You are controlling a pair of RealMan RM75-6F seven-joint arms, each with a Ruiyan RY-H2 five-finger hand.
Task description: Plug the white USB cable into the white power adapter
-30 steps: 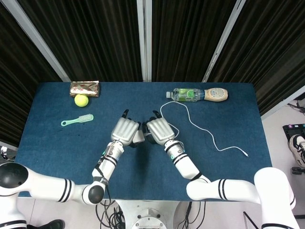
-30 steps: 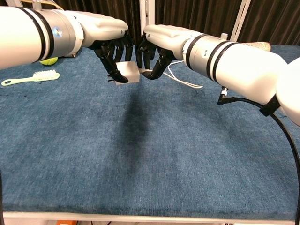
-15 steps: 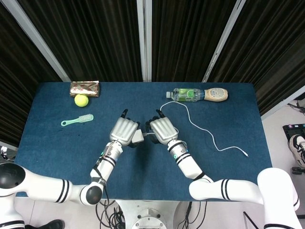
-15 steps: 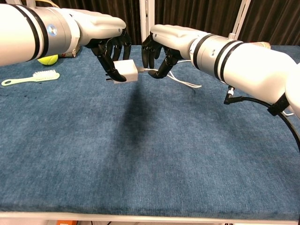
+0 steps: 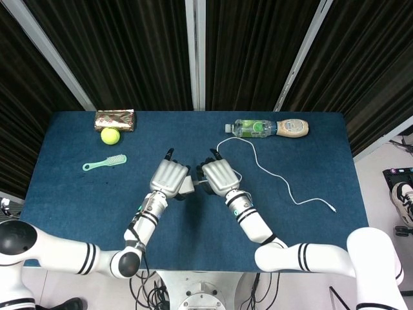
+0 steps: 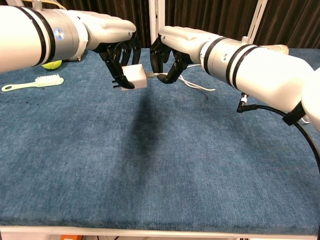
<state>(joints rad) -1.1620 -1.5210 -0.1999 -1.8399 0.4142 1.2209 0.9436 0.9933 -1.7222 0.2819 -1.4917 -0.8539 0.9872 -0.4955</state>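
Observation:
My left hand (image 5: 169, 177) (image 6: 118, 50) holds the white power adapter (image 6: 134, 76) (image 5: 186, 186) above the blue table. Facing it, my right hand (image 5: 218, 175) (image 6: 167, 49) pinches the plug end of the white USB cable (image 6: 160, 76). The plug tip touches the adapter's side, and I cannot tell how deep it sits. The rest of the cable (image 5: 284, 186) trails right across the cloth to a small connector (image 5: 332, 208) near the right edge.
A clear bottle (image 5: 253, 128) and a beige bottle (image 5: 292, 126) lie at the back right. A foil packet (image 5: 115, 119), a tennis ball (image 5: 110, 135) and a green brush (image 5: 104, 163) (image 6: 30, 83) sit at the back left. The front half of the table (image 6: 150, 175) is bare cloth.
The hands first drew slightly apart, then closed in again, keeping the plug against the adapter. Both stay above the table's middle.

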